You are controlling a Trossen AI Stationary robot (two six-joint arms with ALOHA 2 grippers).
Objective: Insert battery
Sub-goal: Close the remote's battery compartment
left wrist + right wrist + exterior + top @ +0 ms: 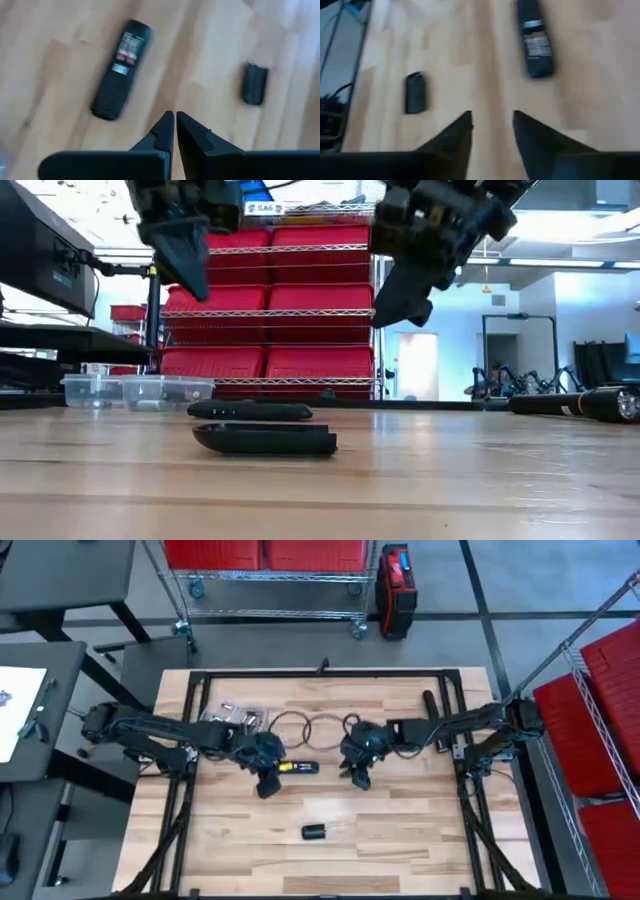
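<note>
A black remote (pixel 298 767) with a white label (pixel 127 51) lies flat on the wooden table between my two grippers. A small black cover piece (pixel 315 832) lies nearer the table's front edge. I cannot make out a battery in any view. My left gripper (pixel 268 788) hangs above the table just left of the remote, its fingers (pixel 165 125) shut with nothing between them. My right gripper (pixel 358 780) hangs just right of the remote with its fingers open (pixel 492 117) and empty. In the low view both grippers (pixel 195 280) (pixel 405 300) are well clear of the tabletop.
Clear plastic containers (pixel 230 717) stand at the back left, with cable loops (pixel 300 727) behind the remote. A black flashlight (pixel 580 402) lies at the back right. Bare wood (pixel 400 840) shows around the cover piece toward the front edge.
</note>
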